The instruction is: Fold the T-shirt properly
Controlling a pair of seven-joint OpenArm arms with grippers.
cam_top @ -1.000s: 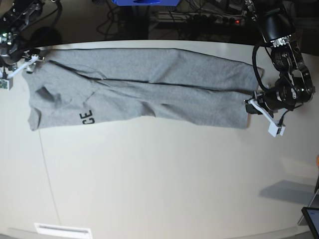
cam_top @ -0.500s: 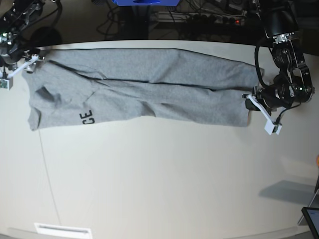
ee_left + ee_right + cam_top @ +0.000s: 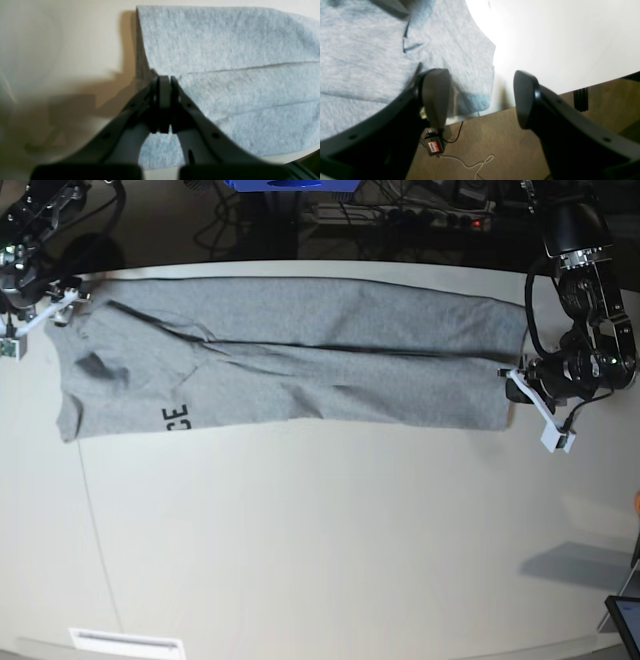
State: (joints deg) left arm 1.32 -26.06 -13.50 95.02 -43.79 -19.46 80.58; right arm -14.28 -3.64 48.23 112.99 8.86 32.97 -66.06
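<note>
The grey T-shirt (image 3: 300, 350) lies folded into a long band across the far half of the table, black letters "CE" (image 3: 175, 417) showing near its left end. My left gripper (image 3: 512, 380) is at the band's right end, shut on the T-shirt's edge; in the left wrist view the closed fingertips (image 3: 160, 82) pinch the T-shirt (image 3: 225, 62) at a fold line. My right gripper (image 3: 30, 325) hovers at the band's far left corner. Its jaws (image 3: 481, 97) stand wide open above the T-shirt's corner (image 3: 460, 62) at the table edge, holding nothing.
The table's (image 3: 320, 530) near half is bare cream surface. A white label (image 3: 125, 642) lies at the front left and a screen corner (image 3: 625, 620) at the front right. Cables and a power strip (image 3: 400, 215) run behind the table. A small device (image 3: 433, 146) lies on the floor.
My left gripper has moved to the right in the base view, drawing the T-shirt's right end with it and pulling the band tauter. The right arm has stayed put.
</note>
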